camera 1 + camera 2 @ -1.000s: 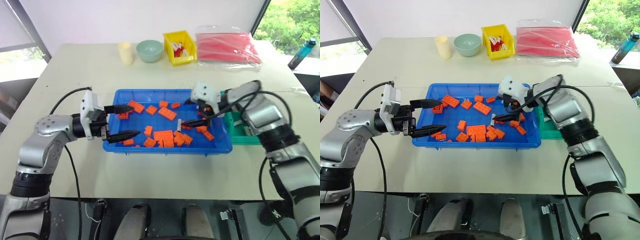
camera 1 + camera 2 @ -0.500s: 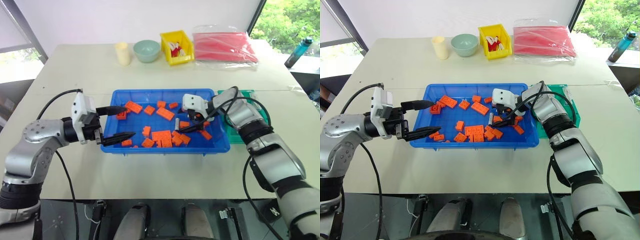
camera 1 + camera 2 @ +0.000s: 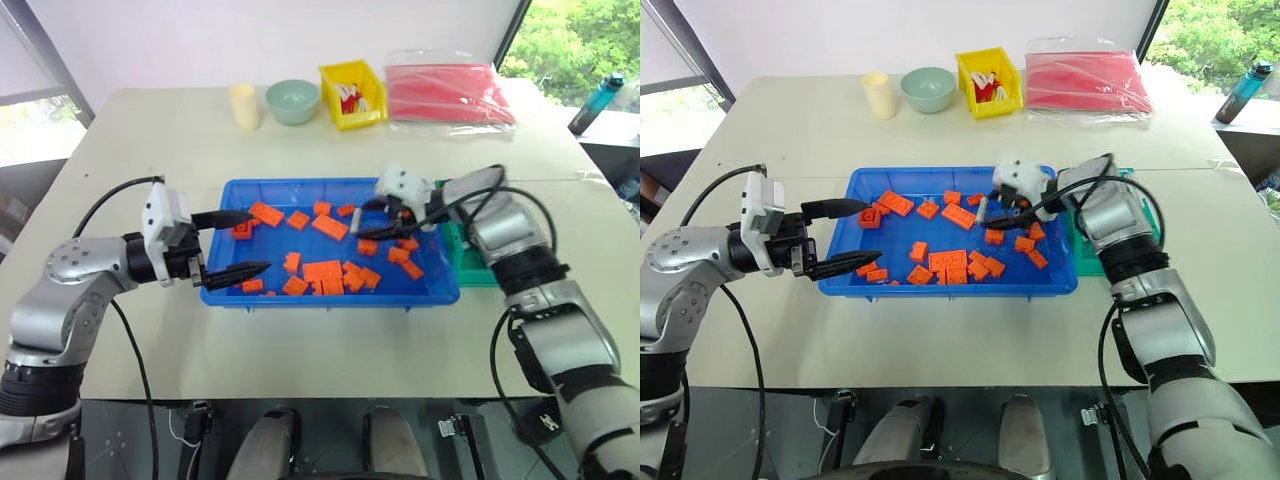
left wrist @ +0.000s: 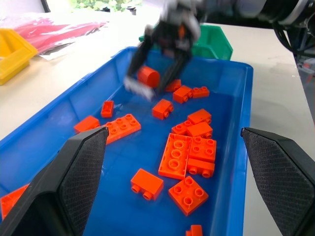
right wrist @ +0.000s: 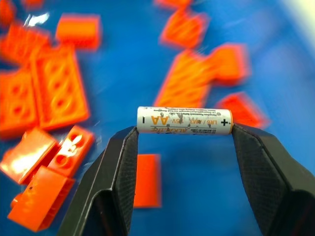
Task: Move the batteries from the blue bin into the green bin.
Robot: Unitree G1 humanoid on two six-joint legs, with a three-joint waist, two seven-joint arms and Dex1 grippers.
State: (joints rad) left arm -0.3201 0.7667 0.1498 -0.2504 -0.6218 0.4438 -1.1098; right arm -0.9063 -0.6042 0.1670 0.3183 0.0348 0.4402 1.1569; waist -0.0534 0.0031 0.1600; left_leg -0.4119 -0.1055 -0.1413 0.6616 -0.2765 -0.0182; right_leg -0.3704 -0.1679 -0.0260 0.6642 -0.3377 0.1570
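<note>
Legible markings are confined to one item: the battery (image 5: 184, 120) seen in the right wrist view, spanning the tips of the black fingers (image 5: 121, 147) end to end. Its pale casing carries "AA" in large orange letters near the minus end, printed upright as shown. A minus sign stands at one end and a plus sign at the other. A line of finer grey print runs along the casing; "LR6" and "ALKALINE" appear to be part of it, the remainder being too small to read.
</note>
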